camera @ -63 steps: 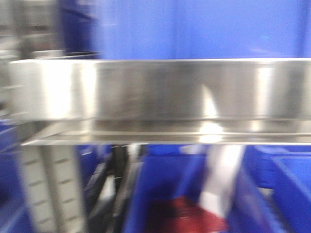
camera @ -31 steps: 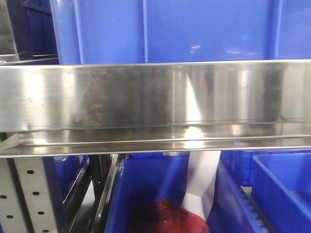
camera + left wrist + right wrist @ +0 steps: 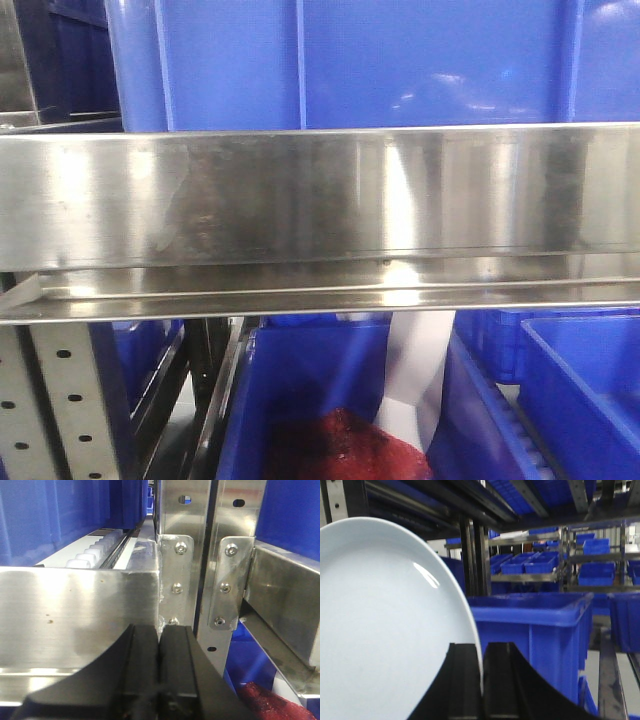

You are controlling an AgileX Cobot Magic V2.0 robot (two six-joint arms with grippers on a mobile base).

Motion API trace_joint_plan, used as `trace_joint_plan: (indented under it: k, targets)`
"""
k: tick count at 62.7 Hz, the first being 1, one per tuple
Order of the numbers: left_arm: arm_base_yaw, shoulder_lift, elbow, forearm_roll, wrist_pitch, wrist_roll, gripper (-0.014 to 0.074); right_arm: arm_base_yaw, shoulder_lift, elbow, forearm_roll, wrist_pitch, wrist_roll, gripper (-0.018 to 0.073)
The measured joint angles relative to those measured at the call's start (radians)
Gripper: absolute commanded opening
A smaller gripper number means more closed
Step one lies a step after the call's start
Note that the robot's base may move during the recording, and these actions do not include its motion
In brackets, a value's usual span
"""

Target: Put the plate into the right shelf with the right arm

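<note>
The right gripper (image 3: 481,680) pinches the plate (image 3: 385,620) by its rim, held on edge near a blue bin (image 3: 535,630). The front view, blurred 2 seconds ago, now sits steady on the shelf (image 3: 320,200) rail: the base seems parked, so placing can begin.

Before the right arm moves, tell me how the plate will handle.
The bright highlight on its glossy face suggests the plate may slip in the right gripper. Pinched only at the rim, with most of it out to one side, it could pivot. It looks stiff and probably brittle, so knocking a bin might chip it.
</note>
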Motion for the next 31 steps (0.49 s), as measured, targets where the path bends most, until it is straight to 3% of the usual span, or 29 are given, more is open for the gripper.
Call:
trace_joint_plan:
  k: [13,31]
  targets:
    - [0.000,0.000,0.000,0.000,0.000,0.000,-0.0047,0.000,0.111,-0.085,0.000,-0.034,0.000,0.0064]
    - [0.000,0.000,0.000,0.000,0.000,0.000,-0.0047,0.000,0.494,-0.410,0.000,-0.034,0.000,0.0064]
